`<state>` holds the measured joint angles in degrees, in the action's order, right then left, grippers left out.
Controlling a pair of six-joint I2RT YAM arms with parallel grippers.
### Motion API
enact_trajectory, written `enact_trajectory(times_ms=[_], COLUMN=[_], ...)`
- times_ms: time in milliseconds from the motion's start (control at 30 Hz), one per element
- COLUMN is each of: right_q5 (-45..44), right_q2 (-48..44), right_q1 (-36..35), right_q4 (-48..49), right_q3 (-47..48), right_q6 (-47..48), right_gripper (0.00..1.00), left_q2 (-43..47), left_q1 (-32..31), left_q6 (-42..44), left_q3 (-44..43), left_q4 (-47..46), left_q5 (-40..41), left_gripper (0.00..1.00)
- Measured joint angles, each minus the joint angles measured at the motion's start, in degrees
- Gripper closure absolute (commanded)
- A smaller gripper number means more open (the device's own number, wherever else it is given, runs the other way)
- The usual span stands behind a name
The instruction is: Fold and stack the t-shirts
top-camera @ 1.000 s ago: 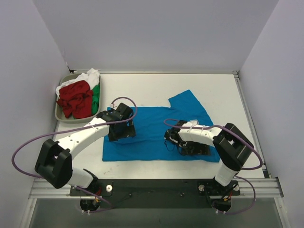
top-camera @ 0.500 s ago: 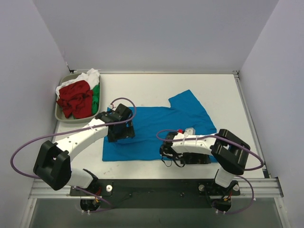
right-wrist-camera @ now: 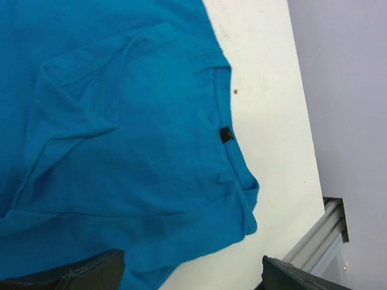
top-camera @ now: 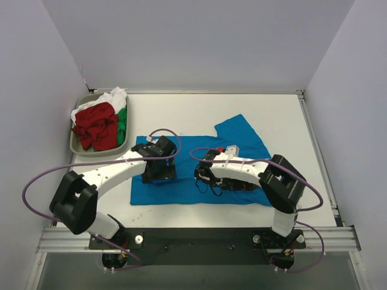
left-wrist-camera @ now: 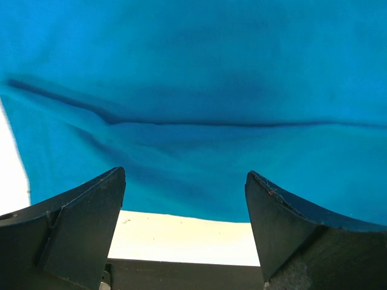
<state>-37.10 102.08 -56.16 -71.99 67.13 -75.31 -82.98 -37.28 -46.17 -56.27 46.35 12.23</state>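
Note:
A large bright blue t-shirt (top-camera: 187, 160) lies spread on the white table, one sleeve (top-camera: 242, 134) reaching to the back right. My left gripper (top-camera: 158, 175) is open and empty, low over the shirt's left part. In the left wrist view the blue cloth (left-wrist-camera: 199, 90) fills the frame and its near hem shows between the fingers (left-wrist-camera: 84, 223). My right gripper (top-camera: 204, 181) is open and empty over the shirt's middle. The right wrist view shows the collar with a small black tag (right-wrist-camera: 226, 134). Red (top-camera: 97, 125), green (top-camera: 123, 121) and white (top-camera: 112, 98) shirts are heaped in the tray.
The grey oval tray (top-camera: 77, 147) stands at the back left corner of the table (top-camera: 181, 109). White walls close in the left, back and right sides. A metal rail (top-camera: 199, 238) runs along the near edge by the arm bases.
My right gripper has moved left along the near part of the blue shirt to its middle. My left gripper has shifted slightly right and nearer. The shirt's right near part lies flatter.

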Motion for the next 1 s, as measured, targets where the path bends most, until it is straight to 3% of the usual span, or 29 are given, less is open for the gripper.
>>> enact_trajectory(times_ms=[300,533,767,900,1000], right_q5=[2.8,4.59,5.05,5.9,6.99], right_q2=[5.6,4.0,0.87,-6.36,-18.97], right_q1=[-2.21,-3.56,-3.56,-3.5,-2.89], right_q4=[6.38,9.05,12.41,17.62,22.29], right_q3=[1.77,-0.09,-6.34,-11.8,-17.03], right_q6=[5.46,6.43,6.45,7.82,10.08], right_gripper=[0.02,0.02,0.02,0.0,0.0], left_q2=[-3.93,-3.91,-3.98,-0.66,5.16], left_q1=[-11.87,-12.24,-11.87,-8.39,-5.95], left_q6=[-3.02,-4.7,-6.01,-6.36,-6.36], left_q3=[-0.57,-0.37,5.44,10.95,14.58], left_q4=[-2.47,-4.46,-7.74,-13.35,-15.89], left_q5=[-0.26,-0.04,0.48,-2.89,-4.66], left_gripper=[0.1,0.09,0.09,0.09,0.08])
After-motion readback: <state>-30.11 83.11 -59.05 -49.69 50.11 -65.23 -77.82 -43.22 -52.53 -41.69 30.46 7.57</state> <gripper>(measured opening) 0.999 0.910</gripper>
